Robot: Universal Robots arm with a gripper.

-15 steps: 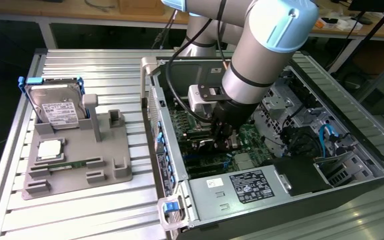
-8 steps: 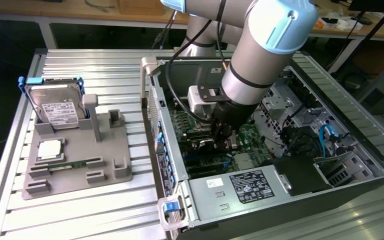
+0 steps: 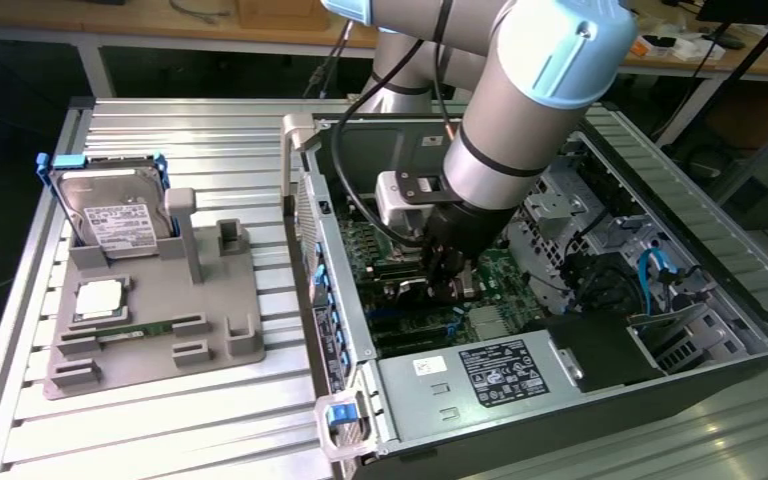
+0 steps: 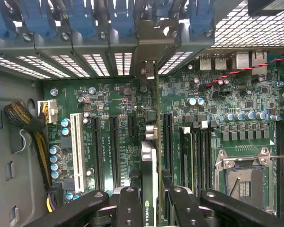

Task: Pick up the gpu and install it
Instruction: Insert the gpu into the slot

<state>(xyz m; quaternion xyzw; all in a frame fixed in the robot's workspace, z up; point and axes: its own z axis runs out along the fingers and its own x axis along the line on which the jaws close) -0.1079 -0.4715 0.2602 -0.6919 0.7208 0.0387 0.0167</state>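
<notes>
The arm reaches down into the open computer case (image 3: 651,410), which lies on its side on the slatted metal table (image 3: 184,430). The gripper (image 3: 446,270) sits low over the green motherboard (image 4: 118,94), and its two black fingers (image 4: 128,208) are pinched on the graphics card (image 4: 151,161), one on each flat face. The card stands upright on its long edge, seen edge-on in the wrist view, in line with the black slots in the middle of the board, between the long white slot (image 4: 77,151) and the processor socket (image 4: 244,179). Its metal bracket (image 4: 149,47) points at the rear wall of the case, in among the row of blue latches (image 4: 80,19). Whether the lower edge is fully down in a slot cannot be told. A power supply (image 3: 491,372) with a white label fills the near end of the case. On the table to the exterior view's left of the case stands a grey holder (image 3: 157,350), carrying an upright hard drive (image 3: 117,218), a square processor chip (image 3: 101,298) and a narrow green memory stick (image 3: 137,328).
</notes>
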